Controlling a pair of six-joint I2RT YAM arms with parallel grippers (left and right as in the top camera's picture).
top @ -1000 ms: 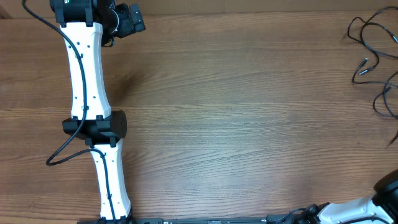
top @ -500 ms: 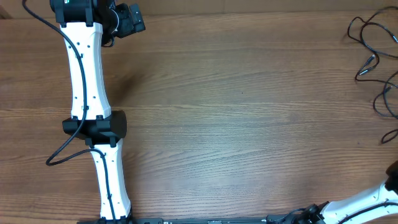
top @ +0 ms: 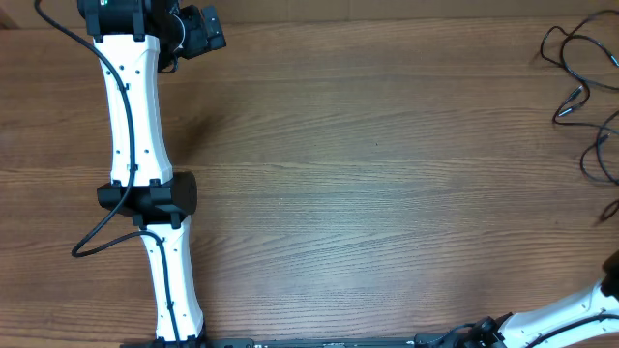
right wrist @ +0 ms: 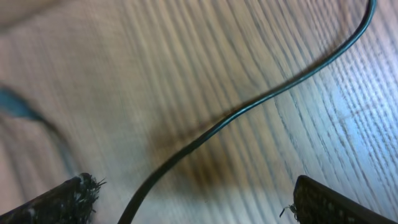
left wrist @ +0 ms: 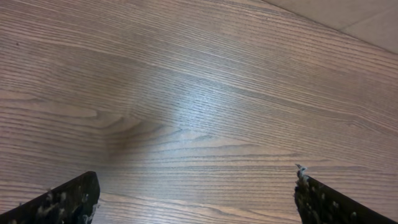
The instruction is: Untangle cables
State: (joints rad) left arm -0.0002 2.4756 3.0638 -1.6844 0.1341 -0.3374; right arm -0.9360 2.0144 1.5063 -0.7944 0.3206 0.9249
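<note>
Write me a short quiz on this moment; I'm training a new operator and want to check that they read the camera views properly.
1. True or false: the left end effector is shut on a cable.
2. In the overhead view, the cables lie at the: A) right edge, B) centre, C) left edge.
3. Fill in: in the right wrist view, a thin black ____ runs across beneath the open right end effector.
Key: 1 false, it is open and empty. 2 A. 3 cable.
</note>
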